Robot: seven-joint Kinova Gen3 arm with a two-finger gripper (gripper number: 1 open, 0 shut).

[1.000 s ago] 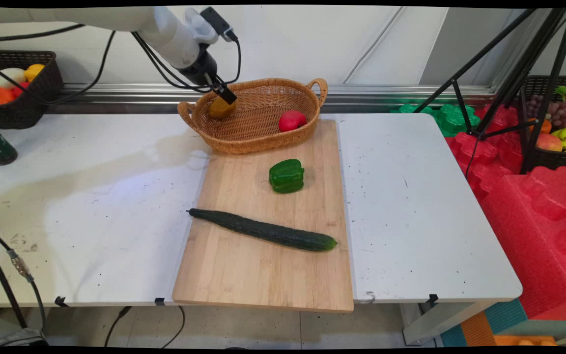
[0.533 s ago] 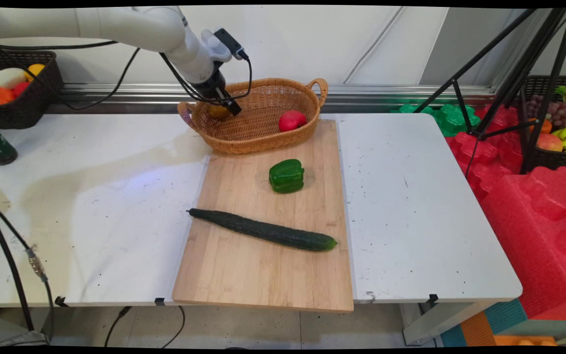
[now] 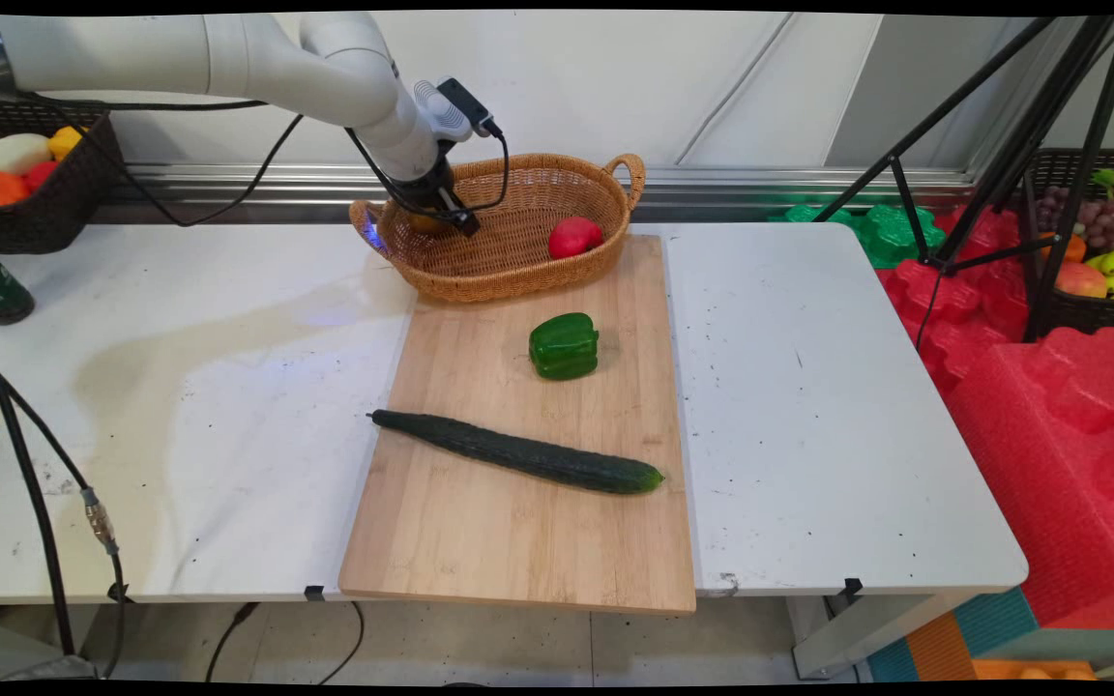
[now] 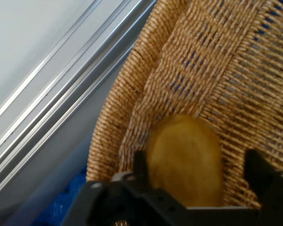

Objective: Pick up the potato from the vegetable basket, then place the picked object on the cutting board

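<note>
Hand (image 4: 195, 162) sits low inside the left end of the wicker basket (image 3: 518, 261), its fingers closing with a gap on the right of the yellowish fruit (image 4: 185, 157) between them; the left finger lies close against it. Judging by this, the closing should be centred and gentle, keeping clear of the weave. Further out lie a red fruit (image 3: 574, 236) in the basket, and a green pepper (image 3: 564, 345) and cucumber (image 3: 518, 452) on the board (image 3: 480, 541).

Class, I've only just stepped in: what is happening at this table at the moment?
The white arm's gripper reaches into the left end of the wicker basket, with a yellow-brown fruit between its closing fingers. A red fruit lies at the basket's right. A green pepper and a cucumber lie on the cutting board.
</note>
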